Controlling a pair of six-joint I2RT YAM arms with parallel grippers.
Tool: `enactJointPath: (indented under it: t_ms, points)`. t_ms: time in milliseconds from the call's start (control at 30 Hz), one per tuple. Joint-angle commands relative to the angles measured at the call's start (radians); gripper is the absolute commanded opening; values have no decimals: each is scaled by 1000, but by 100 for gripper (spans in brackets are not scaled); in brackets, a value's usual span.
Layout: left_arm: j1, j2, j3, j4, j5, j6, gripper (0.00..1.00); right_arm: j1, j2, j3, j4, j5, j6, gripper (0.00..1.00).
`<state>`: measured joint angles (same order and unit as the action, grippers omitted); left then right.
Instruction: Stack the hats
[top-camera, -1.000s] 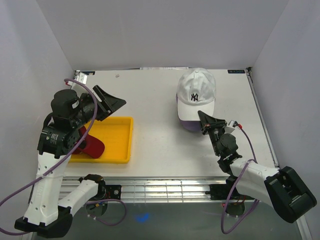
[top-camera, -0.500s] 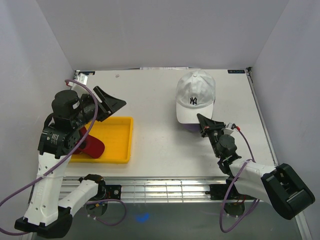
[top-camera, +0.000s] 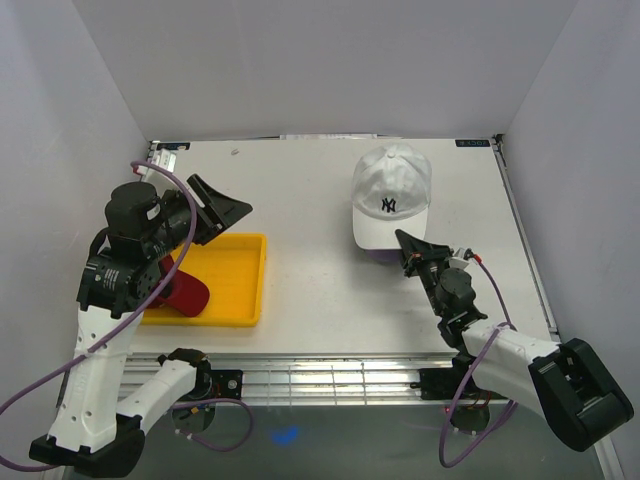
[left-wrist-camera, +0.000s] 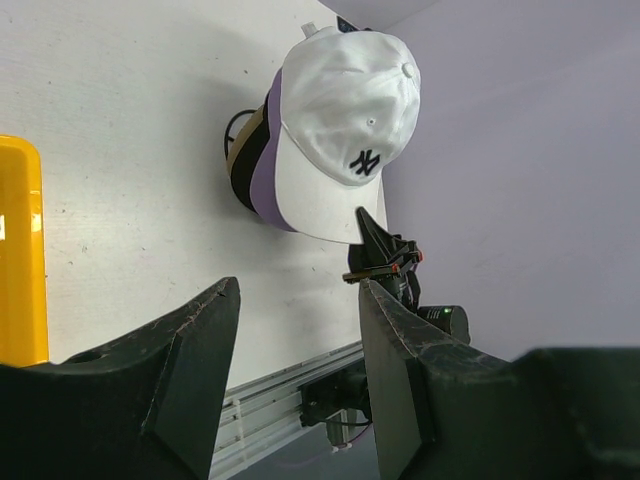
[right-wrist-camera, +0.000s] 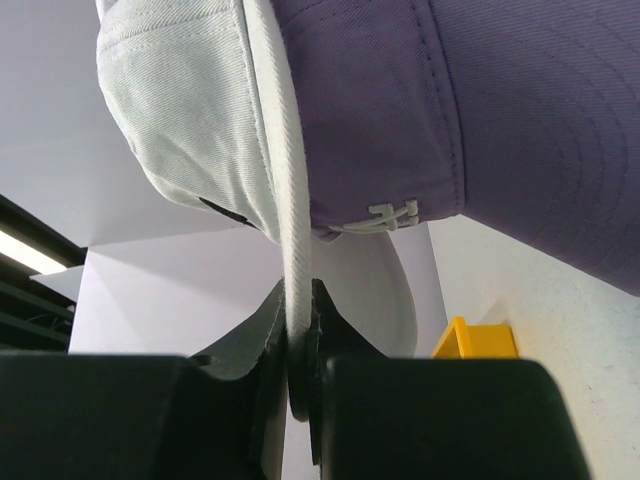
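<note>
The white cap (top-camera: 392, 195) with the NY logo sits just beyond your right hand (top-camera: 404, 240), its brim pointing back at the fingers; the right hand is clamped on the brim's front edge, and in the right wrist view the two fingers (right-wrist-camera: 272, 330) pinch the white rim with the purple cap directly above them. The cap rests on others; from the left wrist view you see a tan cap (left-wrist-camera: 246, 140) and a black cap (left-wrist-camera: 238, 187) showing from under it on the side away from the right hand. All of this stands on the bench (top-camera: 310, 200).

Your left hand (top-camera: 232, 206) is well apart from that pile, raised over the bench with its fingers spread and nothing between them; just below and nearer its base lies the yellow tray (top-camera: 235, 285), and the red cap (top-camera: 186, 294) lies in the tray's near corner, partly hidden by the left arm.
</note>
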<state>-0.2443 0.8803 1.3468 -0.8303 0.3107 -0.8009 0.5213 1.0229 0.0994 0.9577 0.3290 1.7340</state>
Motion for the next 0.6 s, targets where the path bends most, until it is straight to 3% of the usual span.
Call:
enactJointPath:
  t_ms: [0, 300, 567]
  points:
    - [-4, -17, -17, 7, -7, 15, 61, -21, 17, -70, -306, 33, 9, 8]
    - [-6, -20, -25, 5, -12, 16, 61, -35, 16, -61, -441, 19, -8, 8]
    - [-4, -23, -31, 2, -16, 19, 61, -50, 63, -78, -448, -4, -21, 8]
